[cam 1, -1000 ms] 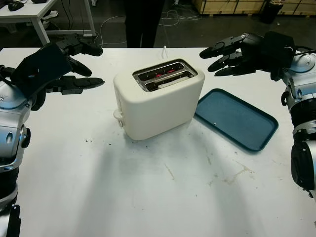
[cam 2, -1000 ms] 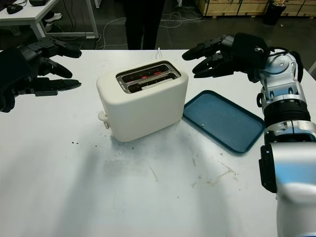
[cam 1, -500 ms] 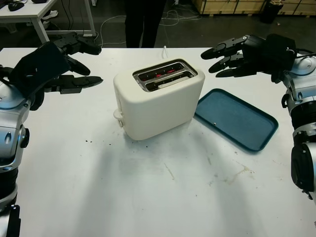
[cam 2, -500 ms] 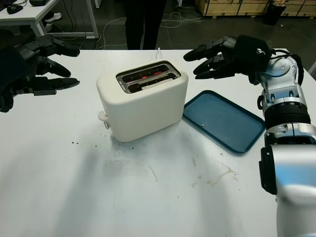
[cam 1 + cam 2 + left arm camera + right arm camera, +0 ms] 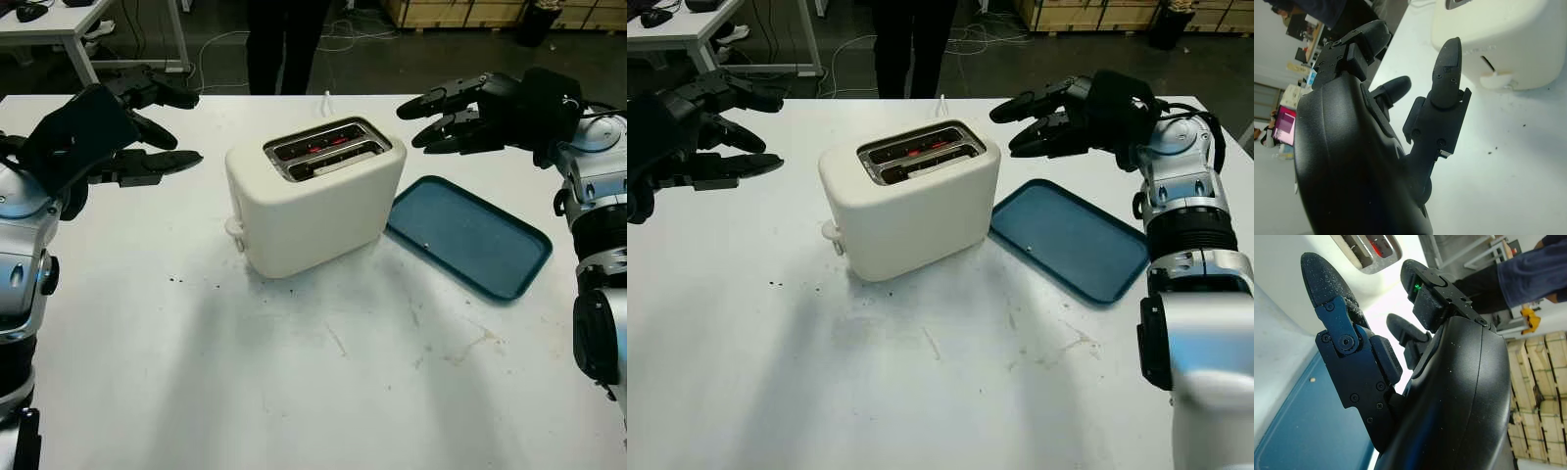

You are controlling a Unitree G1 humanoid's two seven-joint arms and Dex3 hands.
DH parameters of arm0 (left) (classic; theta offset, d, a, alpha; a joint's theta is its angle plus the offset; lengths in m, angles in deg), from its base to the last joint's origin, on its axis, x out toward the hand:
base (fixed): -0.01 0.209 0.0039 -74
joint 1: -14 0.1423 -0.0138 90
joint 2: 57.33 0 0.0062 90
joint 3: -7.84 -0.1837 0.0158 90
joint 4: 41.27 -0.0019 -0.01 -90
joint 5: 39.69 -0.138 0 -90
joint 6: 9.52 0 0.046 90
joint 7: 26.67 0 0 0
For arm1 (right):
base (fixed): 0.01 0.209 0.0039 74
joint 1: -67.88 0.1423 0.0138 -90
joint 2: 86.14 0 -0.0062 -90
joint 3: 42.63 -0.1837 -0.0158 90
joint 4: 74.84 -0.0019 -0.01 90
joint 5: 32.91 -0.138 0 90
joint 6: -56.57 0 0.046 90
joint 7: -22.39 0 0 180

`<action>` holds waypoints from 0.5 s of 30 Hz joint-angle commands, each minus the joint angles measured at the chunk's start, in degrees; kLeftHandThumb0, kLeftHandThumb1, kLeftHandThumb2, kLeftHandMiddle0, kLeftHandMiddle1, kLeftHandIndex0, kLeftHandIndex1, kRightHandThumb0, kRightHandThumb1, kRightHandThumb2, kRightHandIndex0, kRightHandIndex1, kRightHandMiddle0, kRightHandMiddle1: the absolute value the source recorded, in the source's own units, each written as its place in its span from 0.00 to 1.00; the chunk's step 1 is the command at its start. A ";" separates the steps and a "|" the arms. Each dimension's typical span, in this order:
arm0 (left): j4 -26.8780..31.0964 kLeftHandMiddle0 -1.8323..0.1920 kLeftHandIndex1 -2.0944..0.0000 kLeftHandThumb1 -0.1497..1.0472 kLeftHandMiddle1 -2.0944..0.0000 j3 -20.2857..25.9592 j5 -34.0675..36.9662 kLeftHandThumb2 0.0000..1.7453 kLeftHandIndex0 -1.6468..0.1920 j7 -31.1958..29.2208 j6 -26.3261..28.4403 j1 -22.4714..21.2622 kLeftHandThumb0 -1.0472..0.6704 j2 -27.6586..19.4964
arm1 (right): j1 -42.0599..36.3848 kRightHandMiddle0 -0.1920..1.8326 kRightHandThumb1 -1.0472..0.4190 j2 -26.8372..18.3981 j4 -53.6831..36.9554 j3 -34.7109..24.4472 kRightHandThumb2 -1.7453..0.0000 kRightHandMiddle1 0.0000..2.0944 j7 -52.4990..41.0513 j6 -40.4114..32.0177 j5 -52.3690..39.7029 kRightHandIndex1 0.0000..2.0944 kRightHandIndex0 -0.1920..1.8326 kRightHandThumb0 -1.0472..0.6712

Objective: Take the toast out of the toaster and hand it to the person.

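At the middle of the white counter (image 5: 294, 392) stands one cream toaster (image 5: 313, 201) with two slots on top, red glowing inside them; whether toast sits in them cannot be made out. The left hand (image 5: 118, 132) hovers above the counter well to the toaster's left, holding nothing, its fingers (image 5: 162, 162) extended toward the toaster and clear of it. The right hand (image 5: 480, 108) hovers to the toaster's right and a little behind it, above the far edge of the tray, also empty, its fingers (image 5: 436, 122) pointing at the slots without touching them. One blue tray (image 5: 468, 235) lies flat just beside the toaster's right side. A white cord (image 5: 326, 101) runs off behind the toaster. Nothing stands between either hand and the slots. Beyond the far edge of the counter a person (image 5: 284, 44) in dark trousers stands.
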 commanded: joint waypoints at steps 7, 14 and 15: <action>0.32 0.89 0.54 0.76 0.34 -0.12 -0.76 0.18 0.86 0.62 -0.75 0.18 0.39 -0.16 | -0.66 0.45 0.20 0.39 -0.95 -0.84 1.00 0.00 0.33 0.09 -1.43 0.35 0.31 0.16; 0.54 0.90 0.54 0.76 0.34 -0.30 -0.73 0.19 0.86 0.73 0.09 -0.16 0.39 -0.17 | -0.55 0.46 0.20 0.19 -1.05 -0.60 1.00 0.00 0.39 -0.26 -0.93 0.35 0.32 0.15; 0.50 0.89 0.54 0.76 0.34 -0.26 -0.69 0.19 0.86 0.71 -0.10 -0.14 0.40 -0.13 | -0.55 0.46 0.19 0.21 -1.03 -0.61 1.00 0.00 0.33 -0.14 -0.97 0.35 0.32 0.15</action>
